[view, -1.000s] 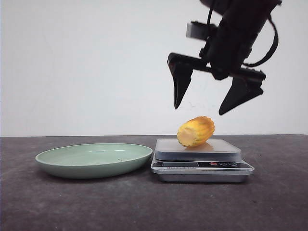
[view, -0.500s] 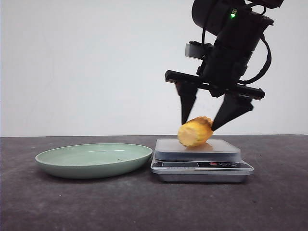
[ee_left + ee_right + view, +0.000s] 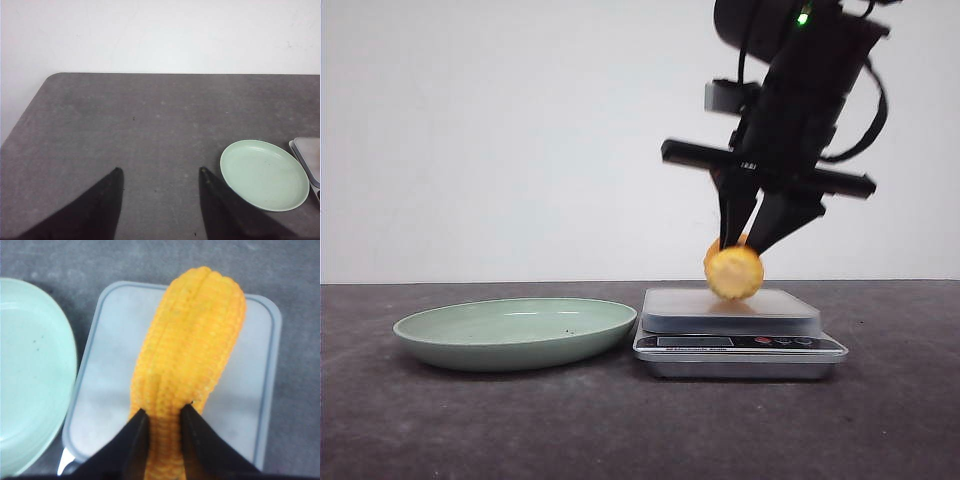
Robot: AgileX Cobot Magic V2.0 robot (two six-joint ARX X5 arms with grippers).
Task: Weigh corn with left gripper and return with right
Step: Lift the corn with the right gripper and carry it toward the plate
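The corn (image 3: pixel 734 271), a stubby yellow-orange cob, rests on or just above the pan of the silver scale (image 3: pixel 732 312); contact with the pan cannot be told. My right gripper (image 3: pixel 748 243) comes down from above and is shut on it, one black finger on each side. In the right wrist view the corn (image 3: pixel 192 347) runs lengthwise over the scale pan (image 3: pixel 110 390), pinched near its close end by the right gripper (image 3: pixel 162 412). My left gripper (image 3: pixel 160 170) is open over bare table, nothing between its fingers. It does not show in the front view.
A pale green plate (image 3: pixel 515 331) sits just left of the scale, also seen as the plate (image 3: pixel 264 175) in the left wrist view and the plate (image 3: pixel 30 375) in the right wrist view. The dark grey table (image 3: pixel 620 430) ends at a white wall.
My right gripper came down from above the scale and closed its wide-spread fingers on the corn. The corn turned so that its cut end faces the front camera.
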